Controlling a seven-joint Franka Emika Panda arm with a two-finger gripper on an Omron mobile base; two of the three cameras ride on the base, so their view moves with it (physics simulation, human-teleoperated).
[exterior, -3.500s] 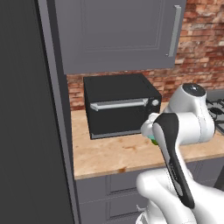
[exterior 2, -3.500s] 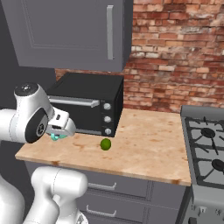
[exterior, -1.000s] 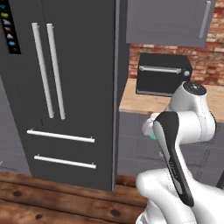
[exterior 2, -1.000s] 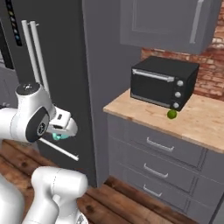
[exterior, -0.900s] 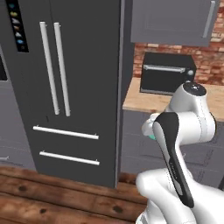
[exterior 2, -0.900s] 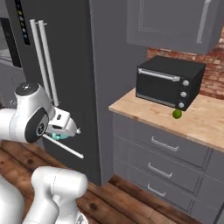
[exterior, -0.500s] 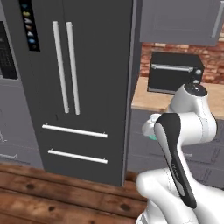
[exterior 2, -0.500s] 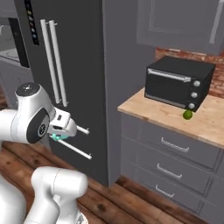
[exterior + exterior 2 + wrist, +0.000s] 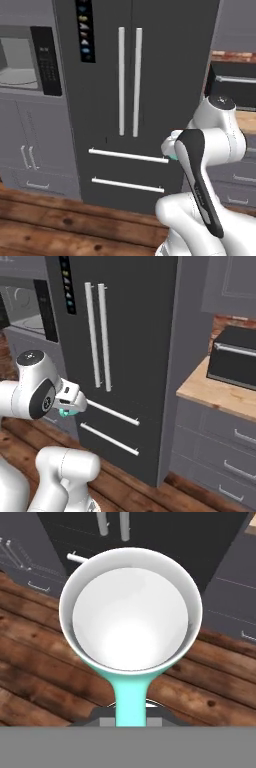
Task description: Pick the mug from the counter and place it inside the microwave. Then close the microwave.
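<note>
Now the base has rolled left to the fridge [image 9: 150, 75]; gripper [image 9: 131, 709] stays clamped on the mug [image 9: 131, 612] handle, over the floor; microwave [image 9: 25, 62] ahead; a bump could tip it loose.

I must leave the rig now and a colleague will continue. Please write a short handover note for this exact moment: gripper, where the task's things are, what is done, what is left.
Gripper: shut on the mug's teal handle; the mug hangs in the air above the wooden floor, white inside empty.
Microwave: far left in the left base view, beside the dark refrigerator; its cavity and turntable show.
Counter: off to the right, with the black toaster oven on it.
Done: mug picked up.
Left: reach the microwave, set the mug inside, close the door.
</note>
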